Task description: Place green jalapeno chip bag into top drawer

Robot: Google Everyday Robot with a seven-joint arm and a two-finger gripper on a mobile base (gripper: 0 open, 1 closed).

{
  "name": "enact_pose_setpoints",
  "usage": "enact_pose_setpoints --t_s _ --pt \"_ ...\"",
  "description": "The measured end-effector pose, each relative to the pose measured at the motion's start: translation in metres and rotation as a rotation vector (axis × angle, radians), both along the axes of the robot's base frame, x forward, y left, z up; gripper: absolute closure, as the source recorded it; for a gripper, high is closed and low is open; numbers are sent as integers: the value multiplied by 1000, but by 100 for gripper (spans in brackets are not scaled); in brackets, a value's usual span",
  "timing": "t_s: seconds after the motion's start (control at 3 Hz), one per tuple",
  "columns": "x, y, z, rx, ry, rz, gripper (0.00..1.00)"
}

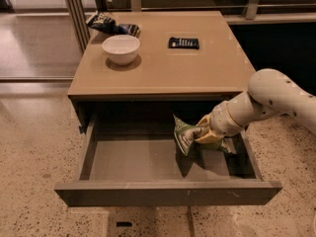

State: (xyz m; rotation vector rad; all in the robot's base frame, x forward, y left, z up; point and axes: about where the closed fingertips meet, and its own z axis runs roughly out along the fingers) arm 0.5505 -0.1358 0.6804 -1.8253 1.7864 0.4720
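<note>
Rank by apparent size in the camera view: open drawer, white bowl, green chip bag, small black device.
1. drawer
2. bowl and chip bag, held by the gripper in the drawer opening: alike, unranked
3. black device

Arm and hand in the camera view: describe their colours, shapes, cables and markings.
The arm is smooth, rounded and off-white, with a bulbous joint and a ringed wrist. The hand, over the right side of the top drawer, has tan-yellow fingers. No cables show, only small dark dots on the arm.
</note>
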Motion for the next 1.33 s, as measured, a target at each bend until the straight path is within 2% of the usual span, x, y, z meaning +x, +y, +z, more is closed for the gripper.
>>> enact_pose_setpoints --t_s 0.33,0.67,1.0,1.33 --pt "12 -8 -18 -5 -64 -47 100" --pt "24 -13 -36 24 -75 -71 100" --pt "32 -15 -61 72 -37 -82 100" --pt "33 -15 -62 79 -31 -84 85"
